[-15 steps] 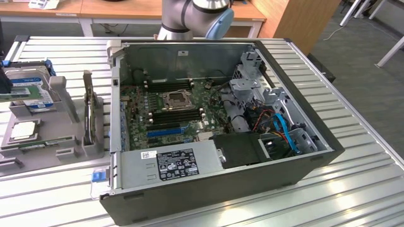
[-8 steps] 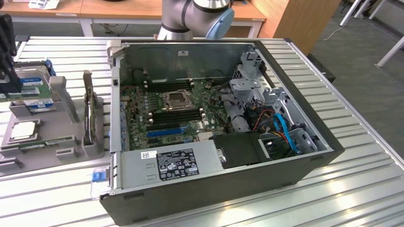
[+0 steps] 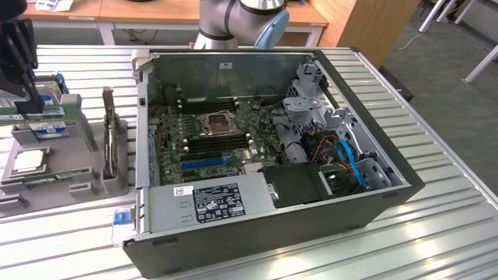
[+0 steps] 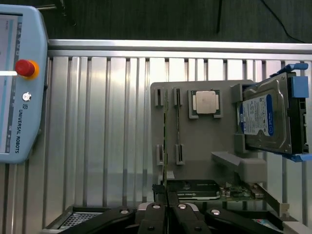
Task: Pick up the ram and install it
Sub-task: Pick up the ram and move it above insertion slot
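The ram [image 4: 165,146] is a thin green stick seen edge-on, running over the grey fixture [image 4: 204,146] and ending between my fingertips. My gripper [image 4: 166,197] is shut on its near end. In the exterior view my gripper [image 3: 30,105] hangs over the fixture at that view's left, with the green stick [image 3: 58,115] level under it. A second stick [image 4: 178,122] stays in the neighbouring slots. The open computer case [image 3: 374,151] lies in the middle of the table, its motherboard [image 3: 210,137] and dark memory slots [image 3: 221,142] facing up.
On the fixture sit a CPU [image 4: 204,102], a hard drive [image 4: 265,117] in blue rails and an upright card [image 3: 109,137] with a metal bracket. A teach pendant [image 4: 19,92] lies on the slatted table. The power supply [image 3: 210,201] fills the case's near end.
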`<move>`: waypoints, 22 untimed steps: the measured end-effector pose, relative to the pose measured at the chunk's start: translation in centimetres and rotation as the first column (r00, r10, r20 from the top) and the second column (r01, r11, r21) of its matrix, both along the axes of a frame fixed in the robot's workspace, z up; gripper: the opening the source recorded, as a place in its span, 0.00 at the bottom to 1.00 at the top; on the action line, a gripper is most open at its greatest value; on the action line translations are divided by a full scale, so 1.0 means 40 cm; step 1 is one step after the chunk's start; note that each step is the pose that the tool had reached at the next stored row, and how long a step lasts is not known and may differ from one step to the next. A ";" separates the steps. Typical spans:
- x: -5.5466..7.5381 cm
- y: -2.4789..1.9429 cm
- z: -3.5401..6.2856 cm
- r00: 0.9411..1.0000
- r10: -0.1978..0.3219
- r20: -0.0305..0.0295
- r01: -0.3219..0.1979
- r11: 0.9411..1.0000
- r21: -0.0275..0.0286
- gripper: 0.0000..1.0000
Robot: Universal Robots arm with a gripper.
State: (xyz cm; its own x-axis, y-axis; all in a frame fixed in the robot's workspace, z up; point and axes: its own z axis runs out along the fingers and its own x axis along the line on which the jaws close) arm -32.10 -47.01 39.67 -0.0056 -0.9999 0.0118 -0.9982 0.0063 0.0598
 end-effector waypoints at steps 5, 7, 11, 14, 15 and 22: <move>0.019 0.000 0.000 1.000 0.000 -0.001 0.000 1.000 0.000 0.12; 0.027 0.000 0.000 1.000 0.000 -0.002 0.000 1.000 0.000 0.12; 0.042 0.000 0.000 1.000 0.000 -0.002 0.000 1.000 0.000 0.12; 0.055 0.000 0.000 1.000 0.000 -0.003 0.000 1.000 0.000 0.12; 0.060 0.000 0.000 1.000 0.000 -0.003 0.000 1.000 0.000 0.12; 0.094 0.000 0.000 1.000 0.000 -0.005 0.000 1.000 0.000 0.12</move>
